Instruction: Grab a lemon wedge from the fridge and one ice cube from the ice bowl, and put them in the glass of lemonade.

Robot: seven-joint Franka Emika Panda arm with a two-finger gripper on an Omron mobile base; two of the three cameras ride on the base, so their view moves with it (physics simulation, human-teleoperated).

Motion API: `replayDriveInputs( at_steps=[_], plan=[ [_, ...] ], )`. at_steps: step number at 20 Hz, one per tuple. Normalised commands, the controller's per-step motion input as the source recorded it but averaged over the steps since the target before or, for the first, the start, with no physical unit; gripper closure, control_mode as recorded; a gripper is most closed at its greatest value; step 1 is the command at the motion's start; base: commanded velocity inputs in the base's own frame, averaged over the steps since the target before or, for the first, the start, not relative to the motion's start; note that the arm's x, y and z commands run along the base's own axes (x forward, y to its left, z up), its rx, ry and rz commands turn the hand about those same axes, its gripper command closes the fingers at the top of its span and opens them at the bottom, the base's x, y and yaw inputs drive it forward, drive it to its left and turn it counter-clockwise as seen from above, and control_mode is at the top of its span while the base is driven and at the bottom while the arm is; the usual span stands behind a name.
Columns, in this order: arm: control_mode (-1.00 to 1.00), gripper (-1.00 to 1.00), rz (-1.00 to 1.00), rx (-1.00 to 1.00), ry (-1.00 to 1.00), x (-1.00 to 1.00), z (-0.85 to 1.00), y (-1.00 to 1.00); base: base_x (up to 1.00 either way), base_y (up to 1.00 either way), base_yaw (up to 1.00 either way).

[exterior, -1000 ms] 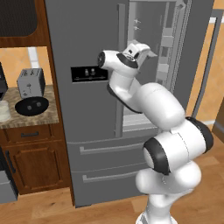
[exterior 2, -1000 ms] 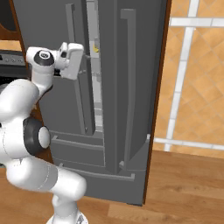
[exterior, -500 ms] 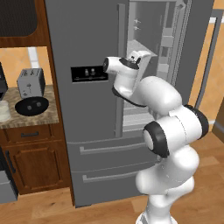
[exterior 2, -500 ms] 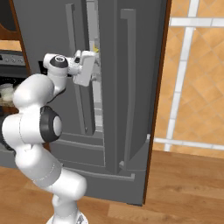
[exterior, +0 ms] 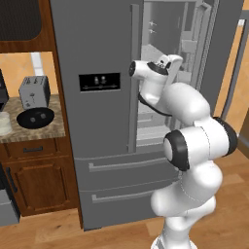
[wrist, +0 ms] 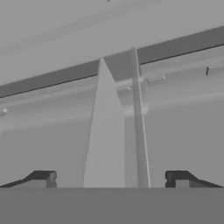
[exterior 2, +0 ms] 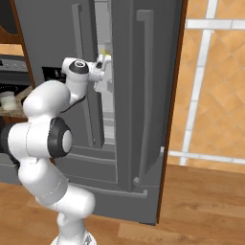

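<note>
Since before, the gripper point(wrist: 109, 179) has been pushed into the open fridge point(exterior: 97, 121), fingers apart, empty; bowl point(exterior: 35, 117) and toaster point(exterior: 34, 91) are seen on the counter point(exterior: 48, 129).

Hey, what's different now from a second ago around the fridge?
The arm has folded in toward the fridge, carrying the tool from in front of the left door into the gap of the open right door. Its jaws stayed wide apart, holding nothing. The fridge's right door swung a little wider open; the toaster, the ice bowl and the glass of lemonade on the counter stayed where they were.
</note>
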Motion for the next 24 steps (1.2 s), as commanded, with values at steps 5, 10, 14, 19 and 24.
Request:
replayDriveInputs(
  at_steps=[5,10,14,19,24],
  plan=[
    [-1.0,-1.0,-0.07,0.0,0.02,-0.01,0.0,-0.8,0.0,0.0,0.0],
    [-1.0,-1.0,-0.08,0.0,0.0,-0.14,0.0,-0.88,0.0,0.0,0.0],
    [-1.0,-1.0,-0.07,0.0,0.0,-0.26,0.0,-0.62,0.0,0.0,0.0],
    [-1.0,-1.0,-0.04,0.0,0.0,-0.17,0.0,-0.03,0.0,0.0,0.0],
    [-1.0,-1.0,-0.07,0.0,0.01,-0.01,-0.01,-0.41,0.0,0.0,0.0]
  ],
)
